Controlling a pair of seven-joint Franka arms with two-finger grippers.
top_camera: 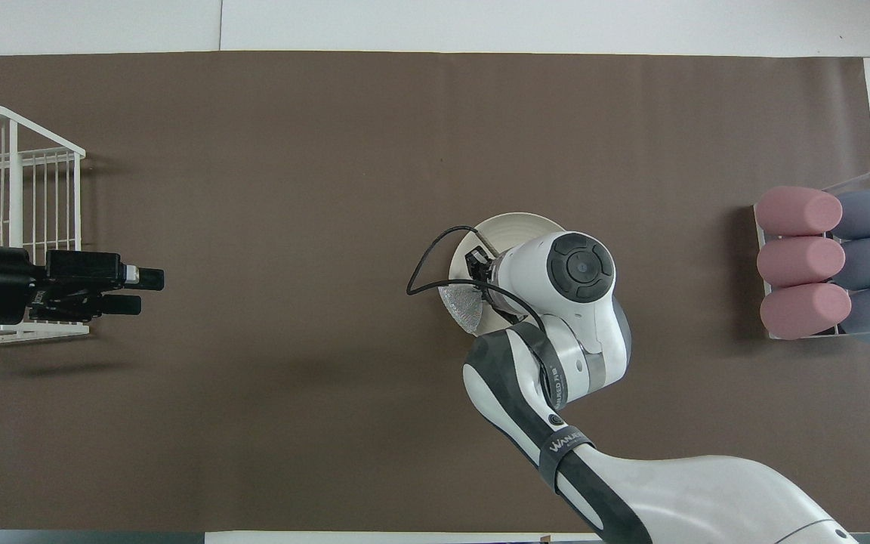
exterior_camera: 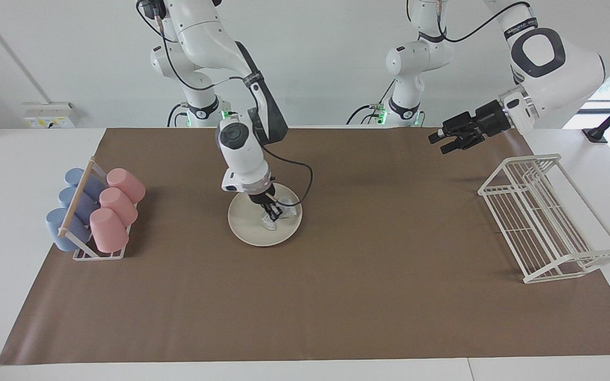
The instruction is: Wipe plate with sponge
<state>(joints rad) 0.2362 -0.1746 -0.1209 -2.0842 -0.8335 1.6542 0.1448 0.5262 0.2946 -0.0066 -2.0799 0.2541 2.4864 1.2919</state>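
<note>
Wiping looks underway: your right gripper (exterior_camera: 272, 210) presses the glittery silver sponge (exterior_camera: 278, 211), clamped, onto the round cream-white plate (exterior_camera: 247, 225); left gripper (exterior_camera: 445, 142) waits, parted.

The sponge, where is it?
The sponge lies on the plate in mid-table, pressed down by the right gripper.

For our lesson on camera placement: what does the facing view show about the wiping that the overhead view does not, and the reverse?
Only the facing view shows the right gripper down on the plate, pressing the sponge. Only the overhead view shows a corner of the sponge lying past the plate's rim, though the arm hides the contact. Both show the left gripper waiting in the air by the white wire rack and the cup rack.
</note>
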